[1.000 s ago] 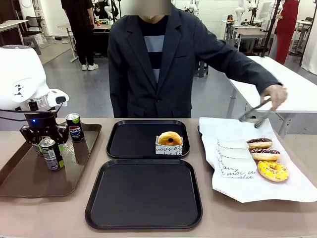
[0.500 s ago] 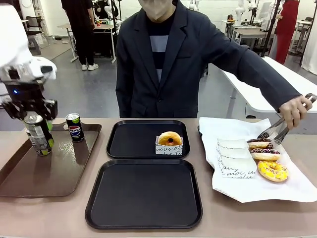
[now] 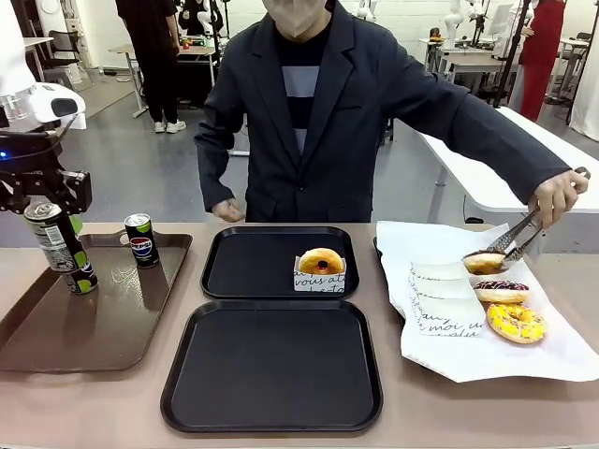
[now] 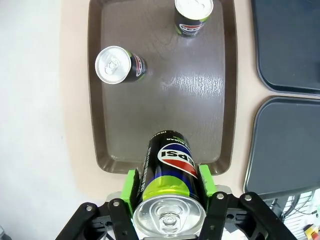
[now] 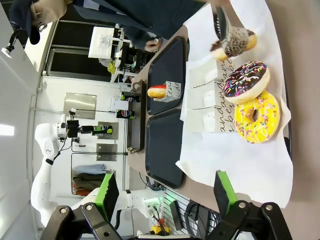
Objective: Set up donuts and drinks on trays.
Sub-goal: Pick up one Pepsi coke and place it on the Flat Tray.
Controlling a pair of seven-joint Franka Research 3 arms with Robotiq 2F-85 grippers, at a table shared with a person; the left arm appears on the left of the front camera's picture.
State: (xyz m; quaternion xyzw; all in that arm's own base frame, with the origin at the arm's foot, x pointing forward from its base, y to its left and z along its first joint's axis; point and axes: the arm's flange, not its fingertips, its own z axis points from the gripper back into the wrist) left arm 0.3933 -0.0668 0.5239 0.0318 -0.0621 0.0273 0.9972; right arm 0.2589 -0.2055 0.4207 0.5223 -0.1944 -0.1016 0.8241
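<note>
The left arm [image 3: 37,103] is cut off at the front view's 9 o'clock edge; the left gripper [image 4: 167,182] pinches a slim dark soda can with green accents [image 3: 58,245] above the brown plastic tray's [image 3: 56,346] 10 o'clock corner; the right gripper [image 5: 165,194] stands spread wide, empty

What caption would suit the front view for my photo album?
Left gripper holds a soda can over the brown tray while a person grips a donut with tongs.
</note>
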